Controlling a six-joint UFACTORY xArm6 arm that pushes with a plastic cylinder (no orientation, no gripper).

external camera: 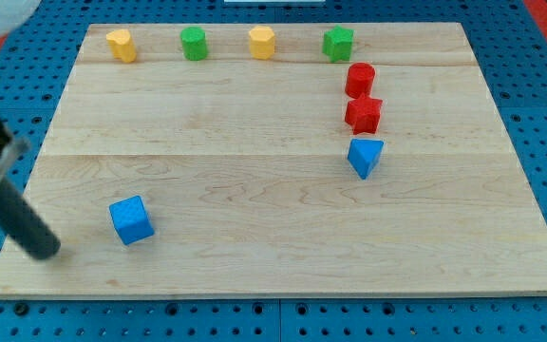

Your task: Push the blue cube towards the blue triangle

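Note:
The blue cube [131,219] lies on the wooden board [273,266] at the lower left. The blue triangle [365,157] lies right of centre, far to the cube's right and a little higher. My tip [46,251] is at the board's lower left, to the left of the blue cube and slightly below it, with a gap between them. The dark rod runs up and to the left out of the view.
Two red blocks [360,78] [363,114] are stacked in a line just above the blue triangle. Along the top edge stand a yellow block [121,45], a green block [194,43], a yellow block [261,42] and a green block [338,43].

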